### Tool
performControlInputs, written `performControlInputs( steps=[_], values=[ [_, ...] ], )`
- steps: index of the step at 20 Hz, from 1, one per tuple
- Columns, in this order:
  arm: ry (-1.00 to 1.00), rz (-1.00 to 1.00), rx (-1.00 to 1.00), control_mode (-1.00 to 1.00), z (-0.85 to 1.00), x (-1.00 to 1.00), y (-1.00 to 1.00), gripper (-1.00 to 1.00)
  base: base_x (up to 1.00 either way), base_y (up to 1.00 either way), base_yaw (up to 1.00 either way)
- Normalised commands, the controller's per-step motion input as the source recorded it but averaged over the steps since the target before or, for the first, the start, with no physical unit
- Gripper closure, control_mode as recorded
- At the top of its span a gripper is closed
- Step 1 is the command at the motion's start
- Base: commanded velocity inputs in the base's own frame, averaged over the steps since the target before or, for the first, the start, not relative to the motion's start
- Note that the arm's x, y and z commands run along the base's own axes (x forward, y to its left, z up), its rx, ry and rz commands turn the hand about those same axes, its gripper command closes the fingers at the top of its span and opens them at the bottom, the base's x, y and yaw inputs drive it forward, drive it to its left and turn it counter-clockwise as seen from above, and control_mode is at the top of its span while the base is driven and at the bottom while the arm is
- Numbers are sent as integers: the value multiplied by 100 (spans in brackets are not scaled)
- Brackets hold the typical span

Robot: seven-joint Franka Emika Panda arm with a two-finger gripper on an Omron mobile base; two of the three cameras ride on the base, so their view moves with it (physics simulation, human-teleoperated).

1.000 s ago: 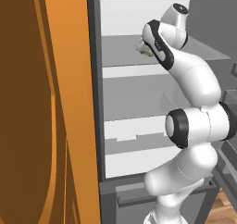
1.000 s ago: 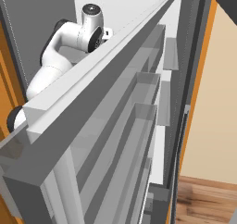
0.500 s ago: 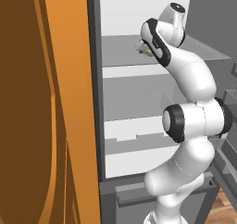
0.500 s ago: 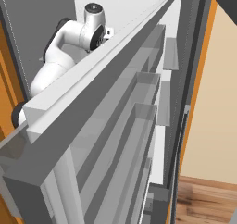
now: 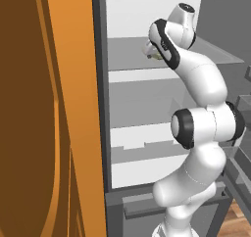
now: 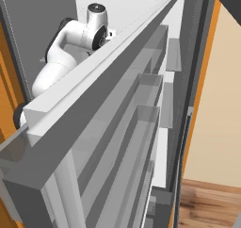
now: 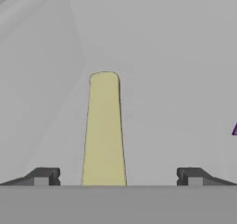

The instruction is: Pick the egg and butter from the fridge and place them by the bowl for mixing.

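Observation:
The butter (image 7: 104, 130) is a slim pale-yellow stick lying on a grey fridge shelf, pointing away from the hand. My gripper (image 7: 118, 177) hangs open over it, one fingertip (image 7: 42, 176) on each side, the stick nearer the left one. In the left base view the arm reaches into the fridge (image 5: 147, 59) at its top shelf, and a bit of yellow-green butter (image 5: 156, 56) peeks out beside the wrist. The egg and the bowl are out of view.
A purple-edged tip of another object (image 7: 235, 129) shows at the right edge of the hand view. The open fridge door (image 6: 117, 128) with its racks fills the right base view. An orange cupboard side (image 5: 54, 113) stands left of the fridge.
The arm has pushed slightly further into the top shelf and lowered a little. The gripper stays open.

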Motion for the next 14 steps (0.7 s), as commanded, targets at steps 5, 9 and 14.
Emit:
performControlInputs(
  steps=[5,9,14],
  values=[
    [5,0,0,-100,-13,0,1,100,0,0,0],
    [5,0,0,-100,-13,2,5,100,0,0,0],
    [5,0,0,-100,-10,0,0,100,0,0,0]
  ],
)
